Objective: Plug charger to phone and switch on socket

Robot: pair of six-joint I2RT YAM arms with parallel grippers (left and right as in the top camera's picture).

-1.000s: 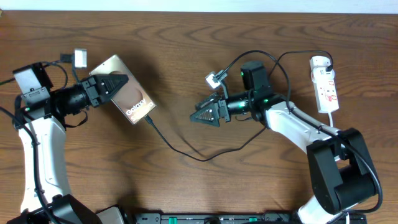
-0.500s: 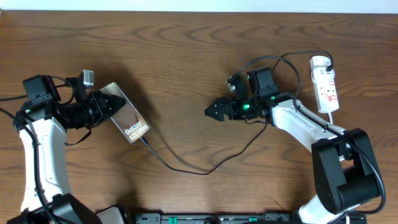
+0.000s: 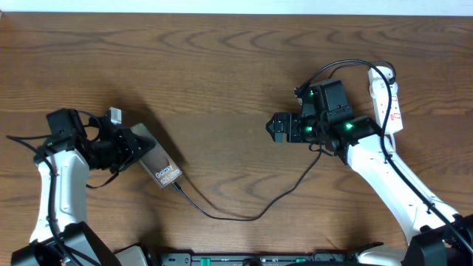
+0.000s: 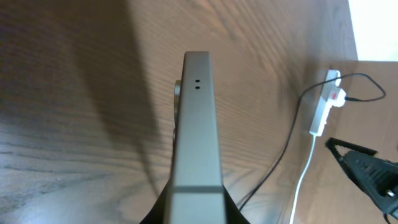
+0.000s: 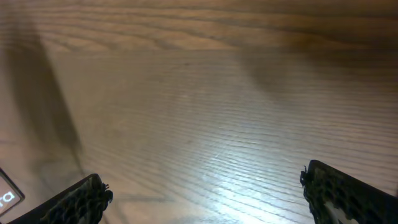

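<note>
The phone [image 3: 164, 171] is tilted on edge in my left gripper [image 3: 143, 151], which is shut on its upper half. In the left wrist view the phone [image 4: 196, 124] shows edge-on between the jaws of my left gripper [image 4: 196, 208]. The charger cable [image 3: 244, 216] runs from the phone's lower end, where its plug tip [image 3: 177, 185] meets it, across the table and up towards the socket [image 3: 392, 103]. My right gripper [image 3: 276, 127] is open and empty above bare wood, left of the socket. Its fingers [image 5: 81, 199] stand wide apart around the gripper's centre [image 5: 214, 196].
The socket [image 4: 323, 109] lies at the back right, partly behind my right arm, with its white cord [image 4: 303, 183] trailing forward. Thicker black robot cables loop above the right wrist [image 3: 332, 70]. A corner of the phone [image 5: 6, 194] shows in the right wrist view.
My left gripper has drawn the phone down and towards the front, dragging the cable along. My right gripper has pulled back to the right, towards the socket, and stays open.
</note>
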